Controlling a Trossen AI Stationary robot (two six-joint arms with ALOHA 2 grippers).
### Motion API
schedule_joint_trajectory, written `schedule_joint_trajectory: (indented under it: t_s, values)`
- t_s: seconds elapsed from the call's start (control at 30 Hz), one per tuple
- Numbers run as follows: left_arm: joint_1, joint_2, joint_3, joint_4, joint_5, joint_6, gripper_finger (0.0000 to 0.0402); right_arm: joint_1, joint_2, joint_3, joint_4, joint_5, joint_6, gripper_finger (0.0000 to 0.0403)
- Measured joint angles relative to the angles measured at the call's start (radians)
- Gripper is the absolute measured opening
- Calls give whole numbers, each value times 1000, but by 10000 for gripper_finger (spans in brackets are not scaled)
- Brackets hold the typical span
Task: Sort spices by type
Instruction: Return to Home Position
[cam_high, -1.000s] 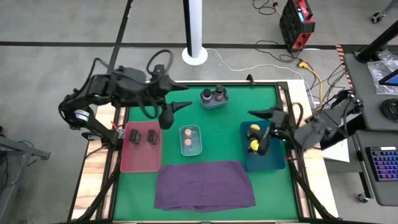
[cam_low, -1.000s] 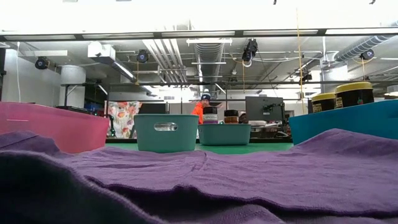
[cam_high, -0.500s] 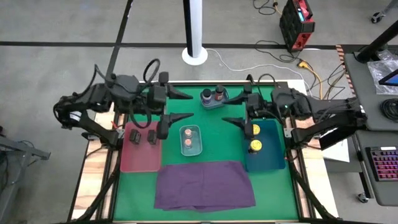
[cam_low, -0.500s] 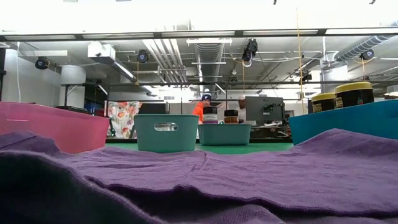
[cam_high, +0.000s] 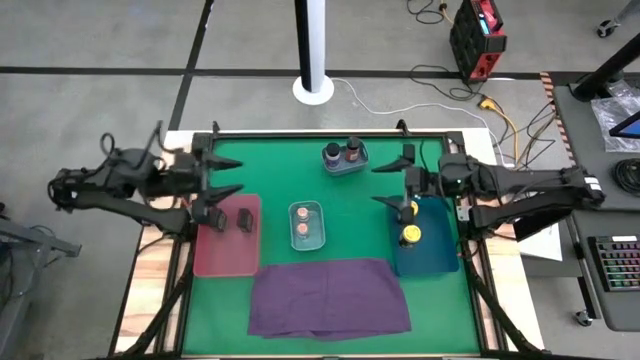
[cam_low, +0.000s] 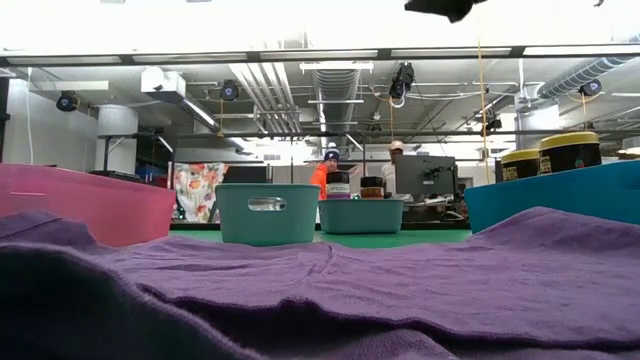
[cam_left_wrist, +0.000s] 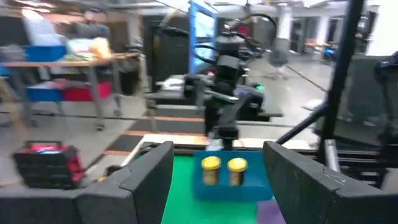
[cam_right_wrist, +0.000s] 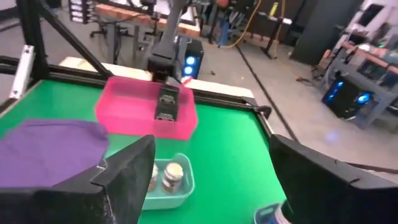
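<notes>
Two yellow-lidded jars (cam_high: 407, 209) (cam_left_wrist: 211, 168) stand in the blue bin (cam_high: 436, 252). Two dark flat tins (cam_high: 243, 220) (cam_right_wrist: 166, 102) lie in the pink tray (cam_high: 225, 258). Two brownish-pink-topped jars (cam_high: 304, 213) sit in the small teal bin (cam_high: 306, 240) at mid-table. Dark-topped jars (cam_high: 352, 152) stand in the far teal bin (cam_high: 345, 168). My left gripper (cam_high: 227, 178) (cam_left_wrist: 214, 186) hangs open over the table's left side, above the pink tray's far end. My right gripper (cam_high: 385, 183) (cam_right_wrist: 211, 186) hangs open beside the blue bin's far left corner. Neither touches anything.
A purple cloth (cam_high: 328, 297) (cam_low: 400, 270) lies spread along the table's near edge. The green mat (cam_high: 360, 225) between the bins is bare. A dark arm part (cam_low: 445, 8) shows at the low view's top. People stand in the room behind (cam_low: 330, 165).
My left gripper has drawn back from mid-table toward the table's left edge, staying open. My right gripper has swung from over the blue bin toward the far edge and mid-table, then held near the bin's far left corner. No container has moved.
</notes>
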Motion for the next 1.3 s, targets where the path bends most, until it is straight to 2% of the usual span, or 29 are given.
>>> schedule_joint_trajectory:
  t_s: [0.17, 0.27, 0.53, 0.8, 1.0, 1.1, 1.3]
  values:
    - [1, -246, -214, 54, -89, 8, 230, -21, -119, -201, 151, 3, 23, 315]
    - [1, -388, -334, 133, -88, 8, 230, -26, -205, -299, 213, 3, 46, 321]
    - [1, -706, -646, 335, -82, 6, 230, -26, -442, -505, 224, 3, 72, 332]
    - [3, -675, -803, 479, -145, 25, 230, -28, -702, -696, 249, 5, 72, 326]
    - [3, -705, -1016, 653, -168, -8, 230, -28, -895, -852, 262, 32, 117, 312]
    - [2, -689, -999, 512, -171, -77, 230, -28, -886, -898, 319, 39, 141, 306]
    - [3, -671, -1017, 417, -219, -67, 230, -29, -860, -898, 280, 98, 143, 295]
